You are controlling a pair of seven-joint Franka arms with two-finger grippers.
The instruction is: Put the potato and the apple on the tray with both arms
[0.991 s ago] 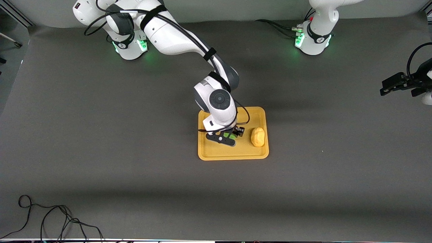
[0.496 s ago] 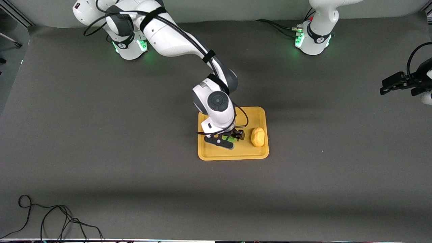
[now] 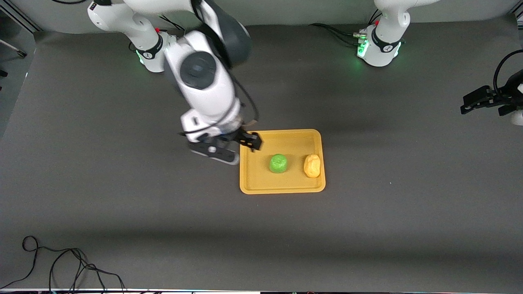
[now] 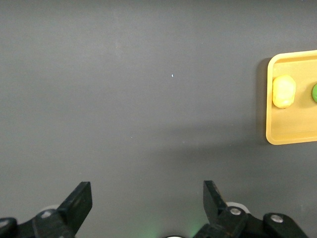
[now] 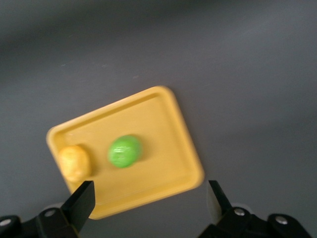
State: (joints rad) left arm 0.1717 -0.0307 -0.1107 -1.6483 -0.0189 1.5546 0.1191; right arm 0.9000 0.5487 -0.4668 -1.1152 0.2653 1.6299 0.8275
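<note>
**Apple and potato lying on the tray, both claws empty**

The green apple is sitting on the yellow-orange tray, roughly in its middle, and the potato is lying just beside it on the same tray, toward the left arm's end, close to the rim. The two are near each other but not touching.

The right gripper is hanging in the air over the tray's edge at the right arm's end, above the rim and the dark table next to it. Its fingers are standing wide apart and gripping nothing; in the right wrist view the apple and potato are showing on the tray below the claw, with open space between the claw and both items.

The left gripper is waiting at the left arm's end of the table, well apart from the tray. Its fingers are also standing apart and empty, over bare table surface. From the left wrist view, the tray is showing off to one side of the claw, with the potato nearer the claw than the apple.

A black cable is lying coiled on the table near the front camera, toward the right arm's end.
</note>
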